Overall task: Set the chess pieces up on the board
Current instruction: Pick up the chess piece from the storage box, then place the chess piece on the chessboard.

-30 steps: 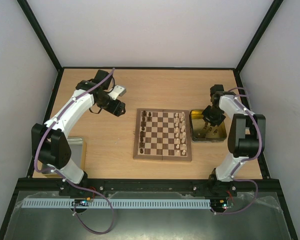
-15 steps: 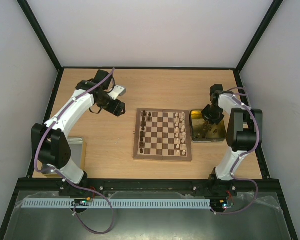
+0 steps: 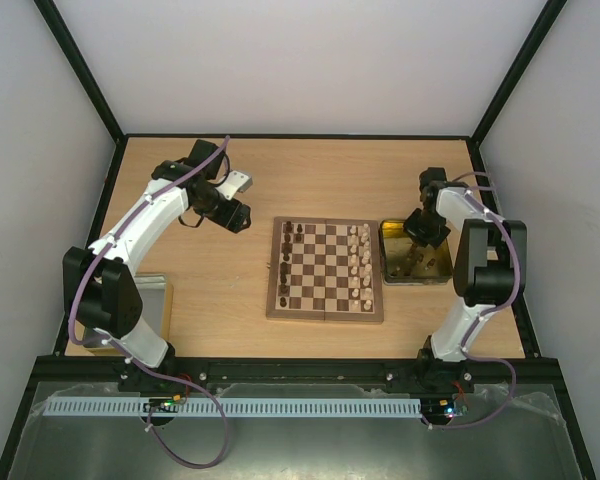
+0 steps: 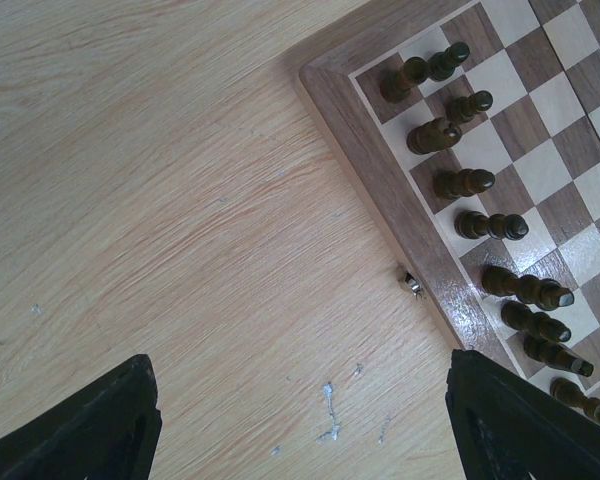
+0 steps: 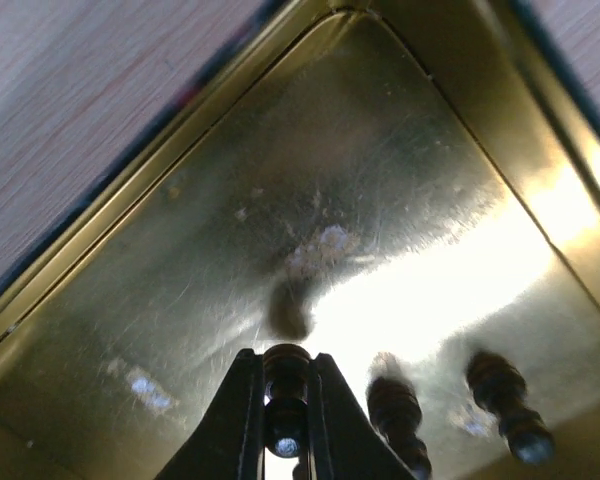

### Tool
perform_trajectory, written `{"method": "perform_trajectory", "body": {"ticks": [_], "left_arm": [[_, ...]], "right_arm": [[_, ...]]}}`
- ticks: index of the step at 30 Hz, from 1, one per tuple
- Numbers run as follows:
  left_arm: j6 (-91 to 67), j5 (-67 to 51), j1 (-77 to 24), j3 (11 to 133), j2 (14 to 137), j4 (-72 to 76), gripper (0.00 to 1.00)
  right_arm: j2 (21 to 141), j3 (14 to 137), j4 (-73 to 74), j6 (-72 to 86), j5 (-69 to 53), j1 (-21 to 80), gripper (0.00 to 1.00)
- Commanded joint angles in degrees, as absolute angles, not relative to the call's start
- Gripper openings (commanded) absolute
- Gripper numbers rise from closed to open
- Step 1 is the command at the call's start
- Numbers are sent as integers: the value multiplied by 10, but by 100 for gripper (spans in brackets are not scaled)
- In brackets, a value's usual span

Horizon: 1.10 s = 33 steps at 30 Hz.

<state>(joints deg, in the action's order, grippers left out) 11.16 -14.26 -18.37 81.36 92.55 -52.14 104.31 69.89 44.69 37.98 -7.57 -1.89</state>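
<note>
The board [image 3: 326, 268] lies mid-table, with dark chess pieces [image 3: 285, 262] along its left side and cream ones [image 3: 360, 262] along its right. In the left wrist view the dark pieces [image 4: 465, 183] stand along the board's edge [image 4: 380, 140]. My left gripper [image 3: 242, 215] hovers left of the board, open [image 4: 305, 420] over bare wood. My right gripper [image 3: 412, 245] reaches into the yellow tray [image 3: 385, 250]. It is shut [image 5: 286, 400] on a dark chess piece [image 5: 286, 365]. Two more dark pieces [image 5: 395, 405] [image 5: 500, 385] lie beside it on the tray floor [image 5: 180, 230].
A grey box [image 3: 155, 300] sits at the near left by the left arm's base. A small metal clasp [image 4: 413, 285] sticks out of the board's side. A black frame rims the table, with walls close on both sides.
The right gripper's jaws have closed onto a dark piece in the tray, and the right arm has shifted slightly. The left arm has not moved.
</note>
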Motion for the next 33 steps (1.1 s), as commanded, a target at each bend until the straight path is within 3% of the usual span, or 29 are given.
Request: {"method": "perform_trajectory", "body": {"ticks": [1,10,20,33], "left_arm": [[115,-141,-186,813,920,-530,79],[115,-141,-186,820,927,-531,78],[116,-138,-186,819,925,-531,78],[115,-135,-185,811,918,-528,78]], "right_arm": [[984,730,499,367,-12,14,3],[952,817,592,390,26,197,4],[1050,929,632,392,-56,371,5],[1174,1034,630,368,-105,408,5]]}}
